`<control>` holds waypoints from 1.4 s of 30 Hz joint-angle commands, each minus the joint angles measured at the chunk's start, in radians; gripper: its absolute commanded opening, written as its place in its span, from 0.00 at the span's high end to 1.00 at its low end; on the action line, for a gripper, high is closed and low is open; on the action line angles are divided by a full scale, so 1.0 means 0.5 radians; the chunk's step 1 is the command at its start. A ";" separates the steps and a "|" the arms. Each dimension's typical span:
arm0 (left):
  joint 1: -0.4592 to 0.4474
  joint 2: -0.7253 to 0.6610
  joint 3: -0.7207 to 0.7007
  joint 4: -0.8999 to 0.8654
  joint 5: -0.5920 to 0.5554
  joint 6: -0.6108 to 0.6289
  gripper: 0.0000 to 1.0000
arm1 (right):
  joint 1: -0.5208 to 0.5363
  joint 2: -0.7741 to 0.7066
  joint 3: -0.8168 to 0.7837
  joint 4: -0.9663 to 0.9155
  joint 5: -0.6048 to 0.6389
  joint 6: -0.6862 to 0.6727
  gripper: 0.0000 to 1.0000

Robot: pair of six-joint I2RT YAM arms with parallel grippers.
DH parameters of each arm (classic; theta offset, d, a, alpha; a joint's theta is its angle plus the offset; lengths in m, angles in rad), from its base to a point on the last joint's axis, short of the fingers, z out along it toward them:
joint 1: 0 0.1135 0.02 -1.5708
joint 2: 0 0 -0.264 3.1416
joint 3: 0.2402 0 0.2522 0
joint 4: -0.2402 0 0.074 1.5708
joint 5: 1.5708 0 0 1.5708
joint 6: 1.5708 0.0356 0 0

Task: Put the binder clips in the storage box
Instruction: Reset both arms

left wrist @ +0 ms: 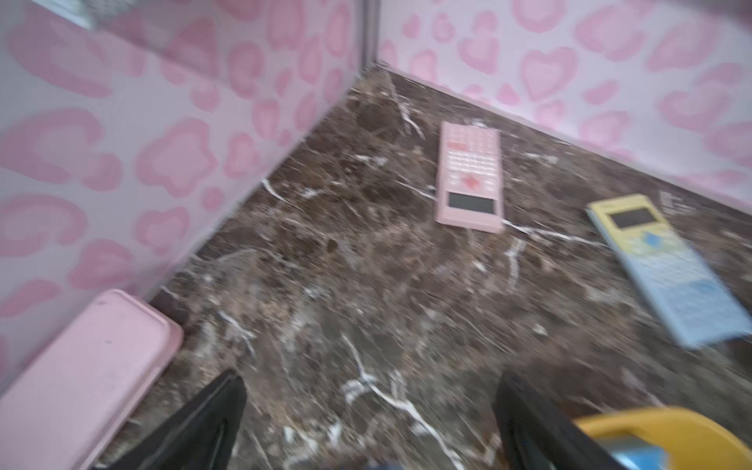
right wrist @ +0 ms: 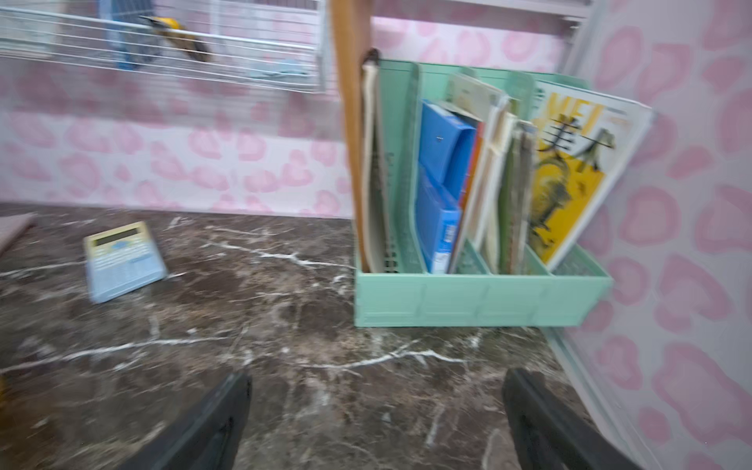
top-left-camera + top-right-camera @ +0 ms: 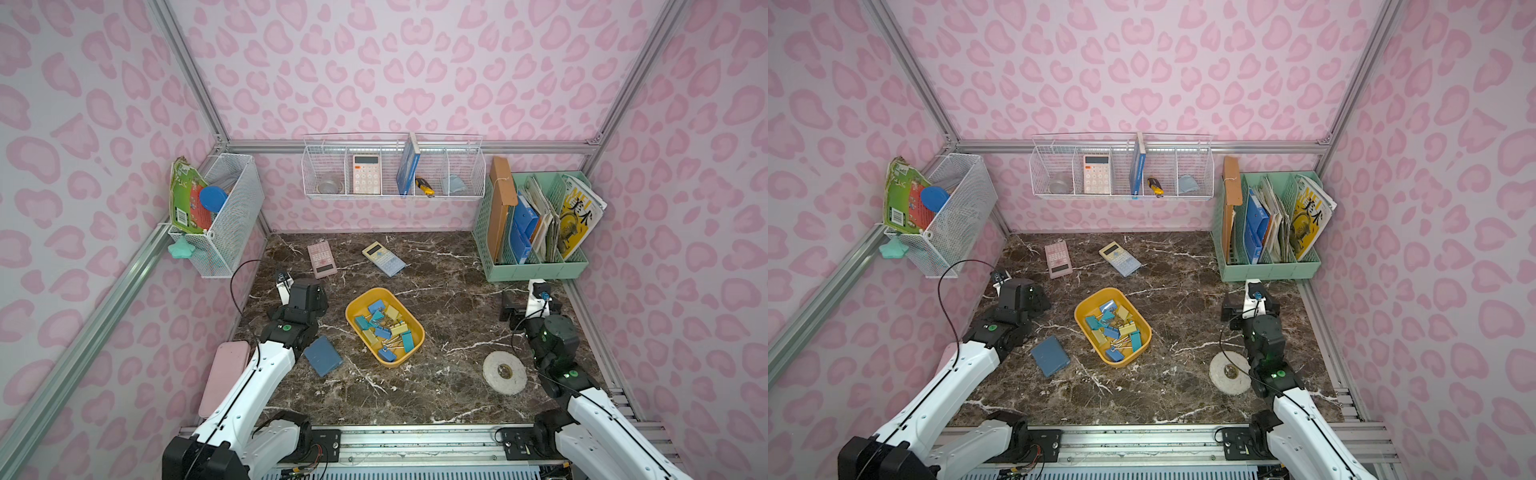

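The yellow storage box (image 3: 410, 352) (image 3: 1138, 350) lies flat near the middle of the table with its open side up. Its long axis runs on a diagonal, the far end leaning left and the near end right. The binder clips (image 3: 384, 328) (image 3: 1113, 330) are heaped inside it, blue, teal and pale yellow, pointing in mixed directions.

The left arm (image 3: 266, 365) reaches forward along the left side and its wrist tips down toward the table. The left gripper (image 1: 370, 380) is spread wide and empty, and a corner of the box shows just beside one finger. The right arm (image 3: 590, 411) reaches forward on the right. The right gripper (image 2: 378, 376) is spread just as wide over bare stone, holding nothing, and faces the mint file organizer (image 2: 480, 297).

The tabletop (image 3: 436, 395) is dark brown marble with white veins. A blue-grey pad (image 3: 323, 356) lies left of the box, a tape roll (image 3: 504, 372) to its right, and a pink calculator (image 1: 468, 179) farther back. The walls are pink, with a blotchy heart print
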 commanded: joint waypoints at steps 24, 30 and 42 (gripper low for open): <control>0.327 0.877 -0.815 2.464 0.616 0.689 0.01 | -0.403 1.788 -0.495 2.711 -0.249 -0.105 0.00; 0.337 1.030 -0.759 2.622 0.650 0.769 0.00 | -0.415 1.737 -0.286 2.265 -0.243 -0.084 0.00; 0.459 0.999 -0.638 2.308 0.726 0.615 0.01 | -0.435 1.706 -0.183 2.012 -0.087 0.014 0.00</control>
